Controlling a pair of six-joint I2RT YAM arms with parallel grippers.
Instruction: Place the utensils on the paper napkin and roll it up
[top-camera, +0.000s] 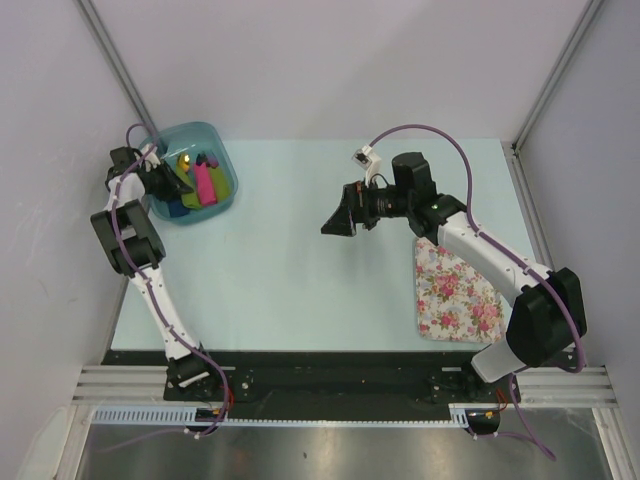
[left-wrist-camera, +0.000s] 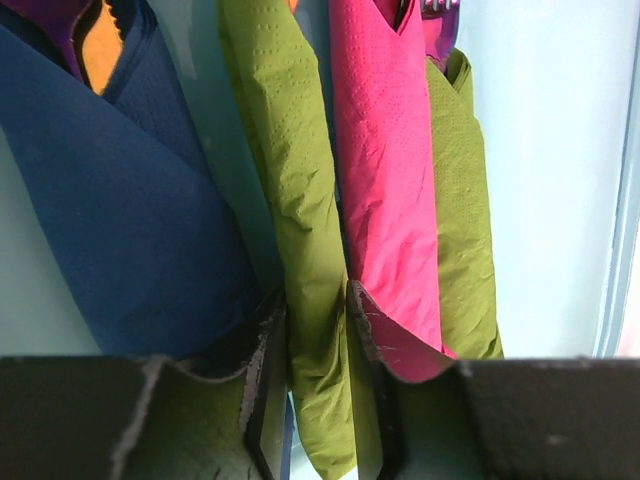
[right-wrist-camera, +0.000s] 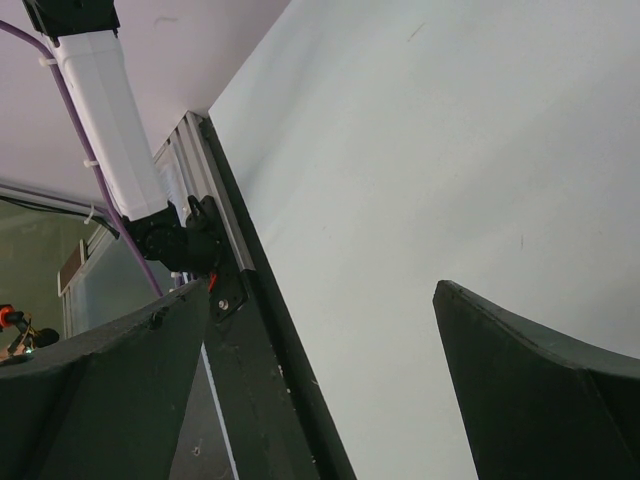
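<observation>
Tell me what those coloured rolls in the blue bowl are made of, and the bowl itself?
The middle olive-green roll, pink roll and navy roll look like soft, matte paper napkin: dotted embossing and crumpled creases show up close. The bowl looks like glossy, translucent blue plastic, as its wall lets light through; tinted glass cannot be ruled out.

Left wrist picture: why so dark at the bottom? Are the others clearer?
Left wrist view: lime roll crisp, embossed dots showing; the end effector fingers, close to the lens, are dark and soft. Right wrist view: table bright, nearly featureless. Top external view: even light, faint shadows.
</observation>
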